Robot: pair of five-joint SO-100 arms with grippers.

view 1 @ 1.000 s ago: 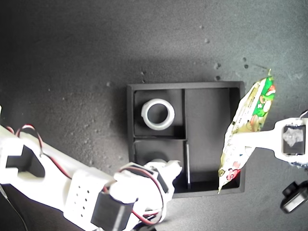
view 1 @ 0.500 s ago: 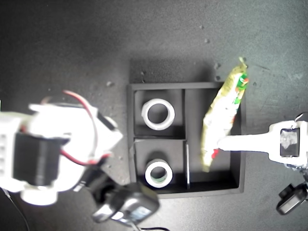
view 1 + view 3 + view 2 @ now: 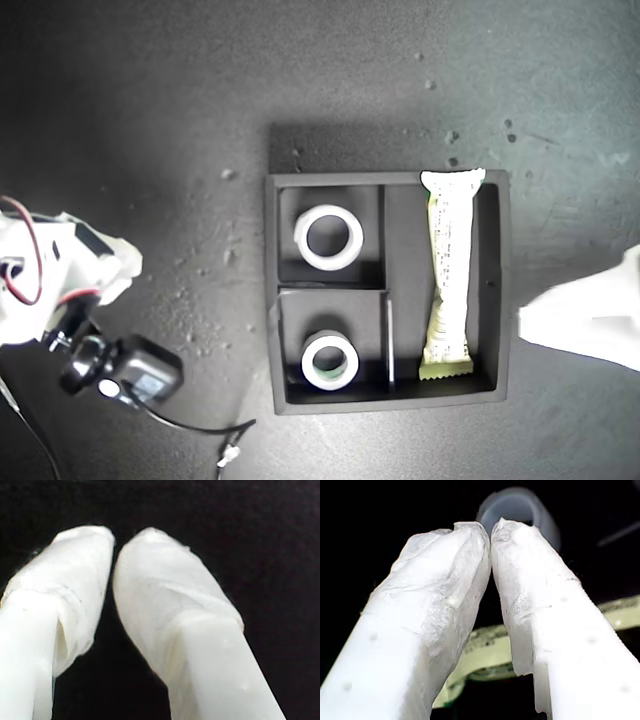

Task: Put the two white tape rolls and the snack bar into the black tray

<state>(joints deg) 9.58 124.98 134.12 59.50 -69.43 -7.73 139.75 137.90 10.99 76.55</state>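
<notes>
Lying flat now in the long compartment on the exterior view's right of the black tray (image 3: 272, 300), the snack bar (image 3: 447, 275) has just been let go. It hung tilted a moment ago.

Both white tape rolls (image 3: 328, 237) (image 3: 330, 361) sit in the small compartments, so the task looks complete.

My first gripper (image 3: 491, 530) is tips together and empty. My second gripper (image 3: 114, 550) is all but closed and also empty.

The wrapper print is too small to read.

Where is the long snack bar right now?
The long cream-green snack bar lies in the long compartment of the square black tray, on the exterior view's right, beside the two white tape rolls.
</notes>
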